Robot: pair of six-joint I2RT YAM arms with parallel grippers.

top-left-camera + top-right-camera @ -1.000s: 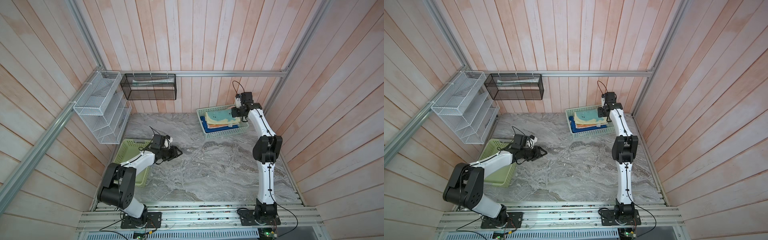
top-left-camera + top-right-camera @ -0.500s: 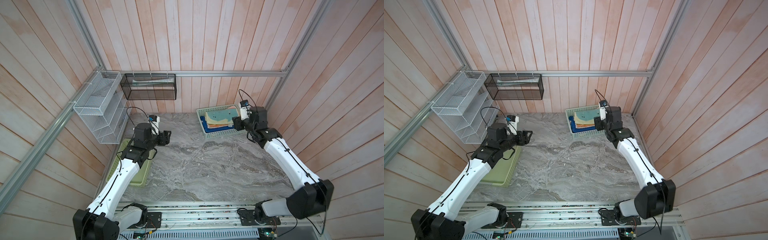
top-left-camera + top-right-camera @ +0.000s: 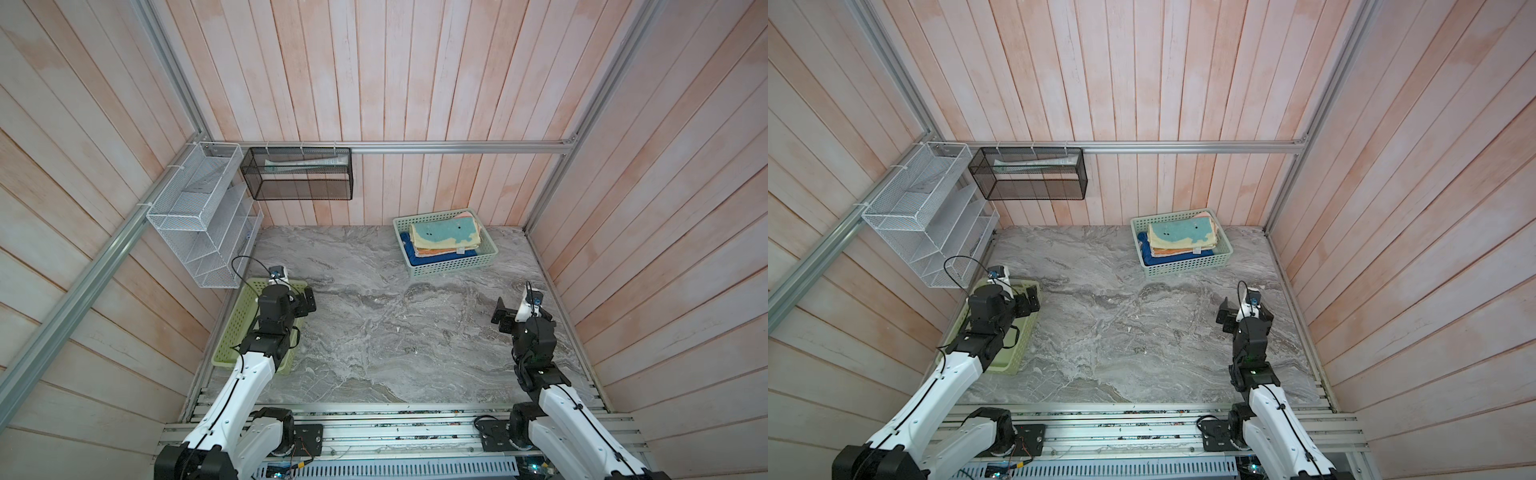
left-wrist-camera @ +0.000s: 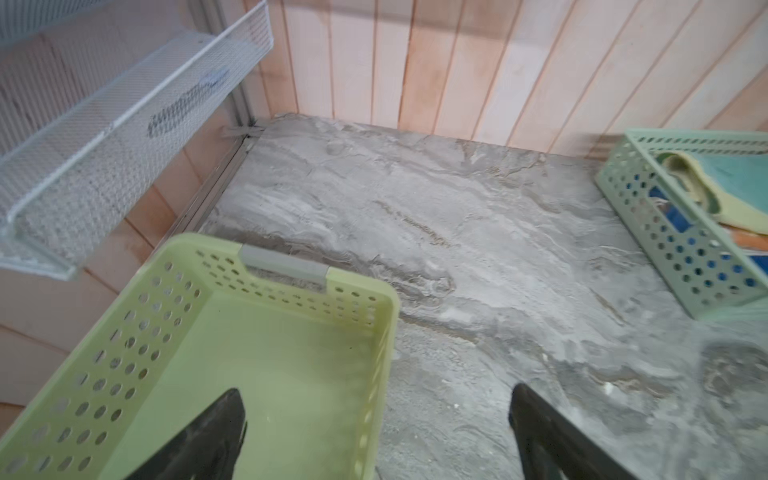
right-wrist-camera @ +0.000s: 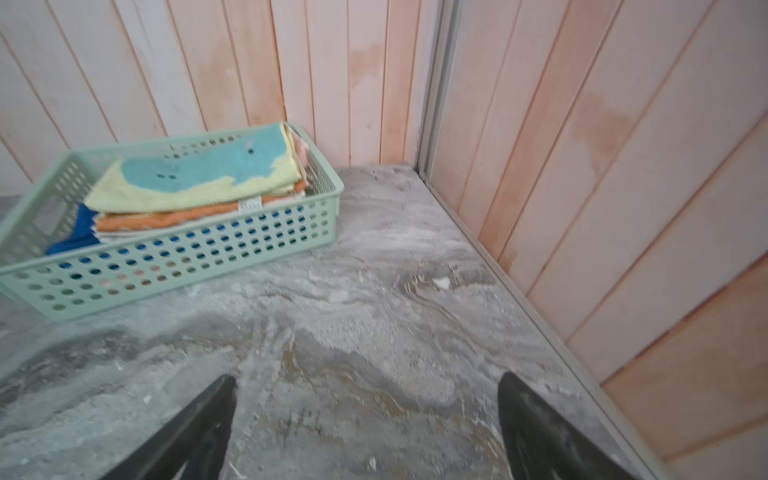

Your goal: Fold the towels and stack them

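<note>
Both arms (image 3: 266, 332) (image 3: 534, 340) farther from towels (image 3: 444, 239), fingers (image 4: 208, 436) wider.

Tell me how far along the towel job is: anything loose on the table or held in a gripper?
Looks done: the teal-and-cream towel tops a folded stack over the orange towel and blue towel in the pale green basket, with the pink towel edging out at one end. In hand: nothing; left gripper and right gripper are open, empty. Left: no towel on the table or in the yellow-green basket.
</note>
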